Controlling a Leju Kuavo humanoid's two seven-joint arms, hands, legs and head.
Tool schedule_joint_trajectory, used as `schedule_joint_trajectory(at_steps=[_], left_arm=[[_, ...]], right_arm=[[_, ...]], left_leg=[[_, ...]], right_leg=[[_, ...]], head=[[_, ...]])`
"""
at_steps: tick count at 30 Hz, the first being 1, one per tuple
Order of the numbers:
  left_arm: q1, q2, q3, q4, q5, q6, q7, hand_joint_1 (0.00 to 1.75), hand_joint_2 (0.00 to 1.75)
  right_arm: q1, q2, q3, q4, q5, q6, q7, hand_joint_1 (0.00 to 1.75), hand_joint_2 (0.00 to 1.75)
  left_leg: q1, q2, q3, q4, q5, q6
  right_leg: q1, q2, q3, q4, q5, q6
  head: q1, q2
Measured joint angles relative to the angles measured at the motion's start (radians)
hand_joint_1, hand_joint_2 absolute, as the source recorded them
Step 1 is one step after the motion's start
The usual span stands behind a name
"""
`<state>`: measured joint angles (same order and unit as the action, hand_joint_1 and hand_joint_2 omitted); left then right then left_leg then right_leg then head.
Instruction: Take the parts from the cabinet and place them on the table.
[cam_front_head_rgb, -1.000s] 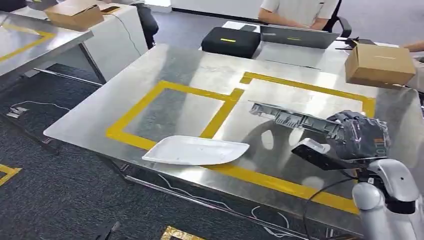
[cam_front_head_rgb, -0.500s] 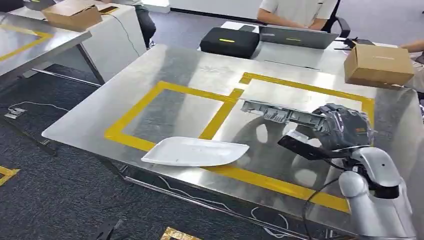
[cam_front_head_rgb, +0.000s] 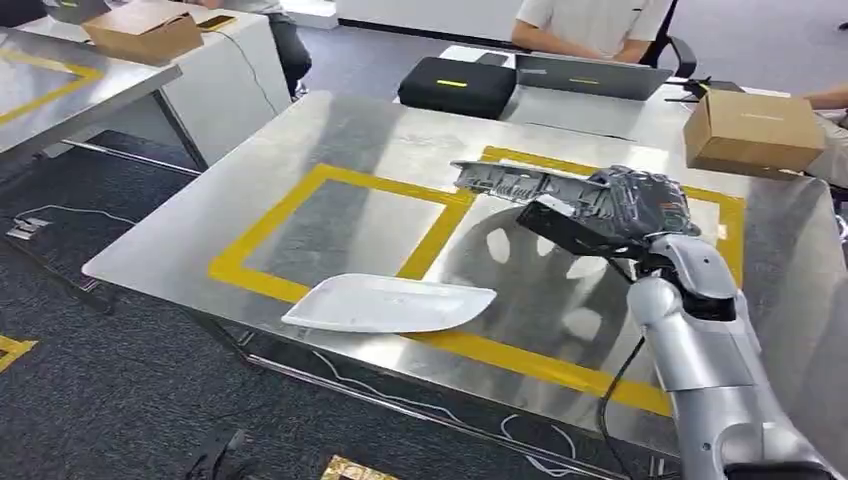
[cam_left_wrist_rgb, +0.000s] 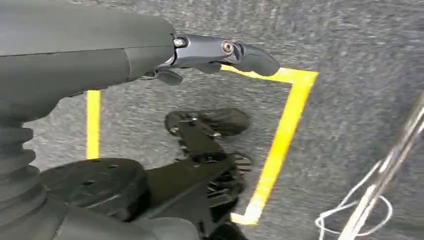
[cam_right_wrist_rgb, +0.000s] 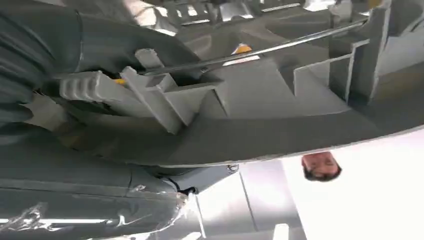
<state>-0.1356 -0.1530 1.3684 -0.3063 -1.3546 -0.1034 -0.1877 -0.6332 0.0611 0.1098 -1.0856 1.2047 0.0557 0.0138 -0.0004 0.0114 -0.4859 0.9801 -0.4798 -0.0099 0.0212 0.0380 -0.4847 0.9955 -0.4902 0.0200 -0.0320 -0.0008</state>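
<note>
The steel table carries two adjoining yellow tape rectangles. A white part lies on the near tape line. Behind it stand a black case, a laptop and a cardboard box; a seated person is at the far desk. The floor is grey carpet.

The right hand clamps the long grey ribbed part above the far rectangle. Compared with a second ago, hand and part are farther from the robot and farther left.

The left hand hangs over the carpet, holding nothing, fingers extended.

No writing is legible.
</note>
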Motion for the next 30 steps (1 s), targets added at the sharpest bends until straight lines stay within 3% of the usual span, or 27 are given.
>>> schedule_joint_trajectory(at_steps=[7, 8, 12, 13, 15, 19, 22, 23, 30], left_arm=[[-0.015, 0.006, -0.014, 0.006, 0.003, -0.002, -0.025, 0.00, 1.75], [-0.016, 0.008, -0.020, 0.008, 0.002, -0.008, -0.028, 0.00, 1.75], [-0.025, 0.018, -0.032, 0.018, 0.002, -0.056, -0.042, 0.00, 1.75], [-0.026, 0.021, -0.035, 0.022, -0.005, -0.069, -0.045, 0.00, 1.75], [-0.030, 0.031, -0.055, 0.030, -0.019, -0.095, -0.048, 0.00, 1.75], [-0.038, 0.040, -0.072, 0.040, -0.021, -0.108, -0.047, 0.00, 1.75], [-0.052, 0.042, -0.076, 0.042, -0.021, -0.108, -0.047, 0.00, 1.75], [-0.053, 0.043, -0.077, 0.042, -0.021, -0.106, -0.046, 0.00, 0.00], [-0.038, 0.045, -0.078, 0.047, -0.018, -0.105, -0.038, 0.00, 0.00]], right_arm=[[-0.110, 0.019, -0.055, 0.156, 0.013, 0.019, 0.033, 1.43, 1.75], [-0.122, 0.021, -0.062, 0.176, 0.014, 0.021, 0.034, 1.43, 1.75], [-0.182, 0.031, -0.087, 0.251, 0.012, 0.038, 0.057, 1.43, 1.75], [-0.200, 0.032, -0.091, 0.271, 0.007, 0.050, 0.074, 0.00, 0.00], [-0.246, 0.034, -0.104, 0.345, -0.002, 0.068, 0.101, 0.00, 0.00], [-0.284, 0.034, -0.122, 0.422, -0.002, 0.194, 0.098, 0.00, 0.00], [-0.293, 0.034, -0.131, 0.450, -0.006, 0.225, 0.095, 0.00, 0.00], [-0.291, 0.034, -0.133, 0.459, -0.006, 0.227, 0.095, 0.00, 0.00], [-0.261, 0.034, -0.144, 0.506, 0.000, 0.218, 0.093, 0.00, 0.00]], left_leg=[[0.000, 0.000, 0.008, 0.001, -0.003, 0.001], [0.000, 0.001, 0.010, 0.001, -0.003, 0.000], [0.002, 0.002, 0.010, 0.005, -0.006, 0.002], [0.003, 0.002, 0.010, 0.006, -0.006, 0.001], [0.007, 0.004, 0.009, 0.013, -0.009, 0.002], [0.015, 0.007, 0.004, 0.028, -0.017, -0.001], [0.018, 0.007, -0.020, 0.047, -0.016, 0.001], [0.017, 0.007, -0.027, 0.054, -0.016, 0.002], [0.018, 0.005, -0.036, 0.059, -0.019, 0.005]], right_leg=[[0.000, 0.000, 0.009, 0.000, -0.003, -0.001], [0.001, 0.000, 0.011, -0.001, -0.006, -0.005], [0.003, 0.002, 0.013, 0.000, -0.008, -0.004], [0.004, 0.002, 0.014, 0.000, -0.007, -0.005], [0.008, 0.004, 0.014, 0.001, -0.007, -0.004], [0.017, 0.008, 0.014, 0.005, -0.009, -0.005], [0.019, 0.008, -0.008, 0.022, -0.008, -0.003], [0.019, 0.007, -0.017, 0.027, -0.004, 0.003], [0.019, 0.003, -0.022, 0.030, -0.008, 0.001]], head=[[0.000, 0.000], [0.000, 0.000], [0.000, 0.000], [0.000, 0.000], [0.000, 0.000], [0.000, 0.000], [0.001, 0.000], [0.000, 0.000], [0.000, 0.000]])
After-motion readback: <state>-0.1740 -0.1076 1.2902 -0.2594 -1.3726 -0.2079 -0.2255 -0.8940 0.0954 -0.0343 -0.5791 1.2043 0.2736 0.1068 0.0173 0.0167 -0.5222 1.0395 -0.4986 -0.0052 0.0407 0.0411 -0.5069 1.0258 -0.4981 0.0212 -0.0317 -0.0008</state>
